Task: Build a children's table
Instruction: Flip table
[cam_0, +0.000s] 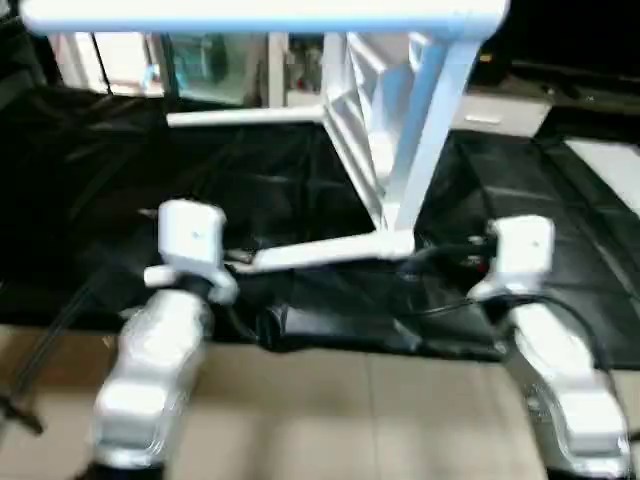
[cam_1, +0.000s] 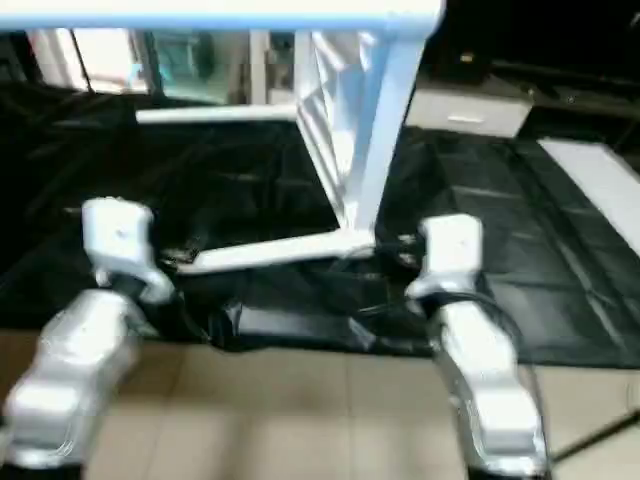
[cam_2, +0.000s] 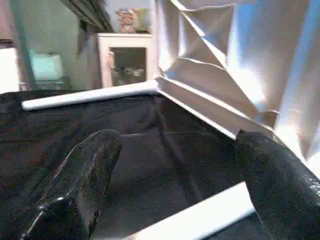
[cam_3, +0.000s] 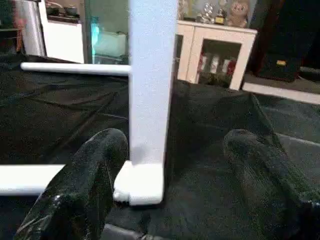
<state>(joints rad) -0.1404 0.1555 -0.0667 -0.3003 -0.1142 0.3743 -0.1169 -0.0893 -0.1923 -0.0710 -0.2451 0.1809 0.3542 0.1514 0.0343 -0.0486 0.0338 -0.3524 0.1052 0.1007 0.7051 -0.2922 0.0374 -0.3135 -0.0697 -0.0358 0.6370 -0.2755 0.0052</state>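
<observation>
Three legs (cam_0: 330, 250) show on the top (cam_0: 365, 125), which stands on edge on the black sheet (cam_0: 560, 250): one along the sheet toward you, one farther back, one overhead. Both grippers hover, fingers apart and empty: left gripper (cam_2: 170, 200) over the near leg, right gripper (cam_3: 175, 180) facing the lower corner socket. One white cabinet (cam_3: 217, 52) stands behind.
</observation>
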